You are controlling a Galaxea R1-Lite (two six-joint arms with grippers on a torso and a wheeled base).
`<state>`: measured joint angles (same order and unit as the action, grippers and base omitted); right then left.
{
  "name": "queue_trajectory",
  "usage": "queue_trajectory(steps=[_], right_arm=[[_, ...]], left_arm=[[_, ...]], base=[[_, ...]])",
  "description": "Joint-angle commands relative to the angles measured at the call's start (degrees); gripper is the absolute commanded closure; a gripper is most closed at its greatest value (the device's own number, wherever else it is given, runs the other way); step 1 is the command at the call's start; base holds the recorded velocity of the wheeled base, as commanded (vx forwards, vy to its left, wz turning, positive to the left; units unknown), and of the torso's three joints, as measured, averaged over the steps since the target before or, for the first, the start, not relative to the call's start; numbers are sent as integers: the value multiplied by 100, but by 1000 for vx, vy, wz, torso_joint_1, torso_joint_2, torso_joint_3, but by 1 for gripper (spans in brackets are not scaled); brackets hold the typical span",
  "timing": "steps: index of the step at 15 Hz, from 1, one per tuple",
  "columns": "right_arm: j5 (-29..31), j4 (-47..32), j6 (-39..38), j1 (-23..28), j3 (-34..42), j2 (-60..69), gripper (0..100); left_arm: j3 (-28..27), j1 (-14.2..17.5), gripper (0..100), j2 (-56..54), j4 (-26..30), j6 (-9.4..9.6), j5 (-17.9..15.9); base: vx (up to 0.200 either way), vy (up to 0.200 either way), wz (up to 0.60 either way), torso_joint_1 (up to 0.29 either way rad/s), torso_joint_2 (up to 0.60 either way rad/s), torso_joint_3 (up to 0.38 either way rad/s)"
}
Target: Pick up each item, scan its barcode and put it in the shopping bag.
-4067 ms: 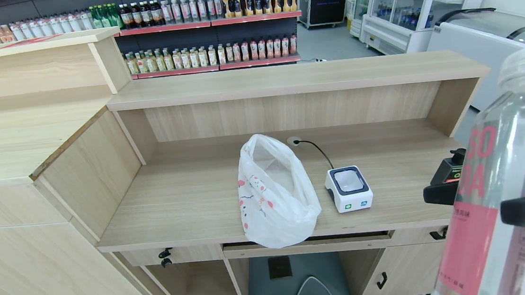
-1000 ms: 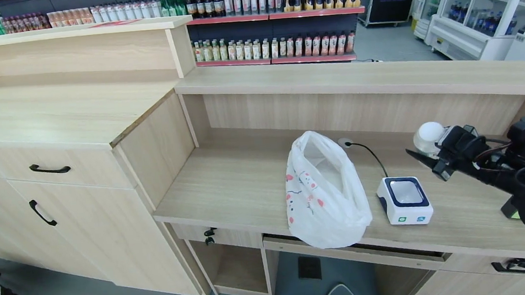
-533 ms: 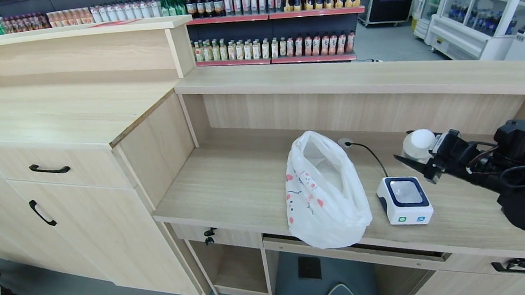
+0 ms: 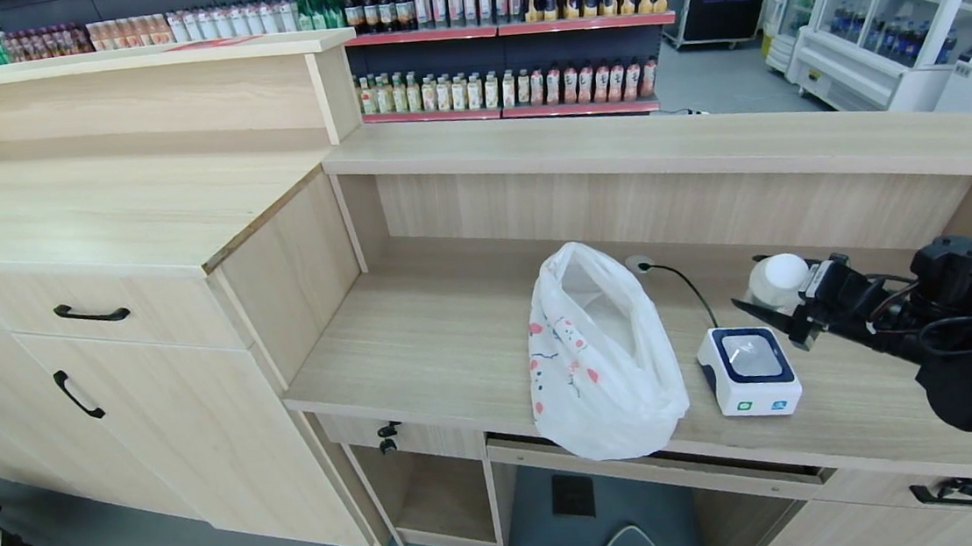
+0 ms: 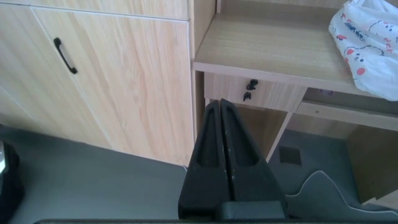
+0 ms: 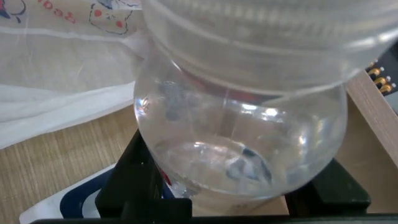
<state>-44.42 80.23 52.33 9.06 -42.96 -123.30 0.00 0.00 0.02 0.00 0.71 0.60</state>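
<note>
While the right claw (image 4: 757, 286) clamps it, the bottle (image 4: 781, 277) hangs near the scanner (image 4: 750, 370).

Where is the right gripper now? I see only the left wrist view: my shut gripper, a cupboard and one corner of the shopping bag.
Observer: The right gripper is above the counter, shut on a clear bottle, close to the far right corner of the scanner.
Operator: Is the mouth of the bag open?
Observer: Yes. The shopping bag stands on the counter, close beside the scanner on its left, with its mouth open upward.
Operator: Which way does the scanner face?
Observer: Its window faces up.
</note>
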Motion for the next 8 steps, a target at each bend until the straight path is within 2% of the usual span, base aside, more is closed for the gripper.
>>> queue_trajectory(steps=[1, 8], right_arm=[[-5, -7, 5, 35, 7, -54, 100], [-67, 2, -22, 43, -46, -186, 100]], left_arm=[[0, 0, 100, -2, 0, 0, 2], [0, 0, 100, -2, 0, 0, 2]], base=[[0, 0, 0, 0, 0, 0], [0, 0, 0, 0, 0, 0]])
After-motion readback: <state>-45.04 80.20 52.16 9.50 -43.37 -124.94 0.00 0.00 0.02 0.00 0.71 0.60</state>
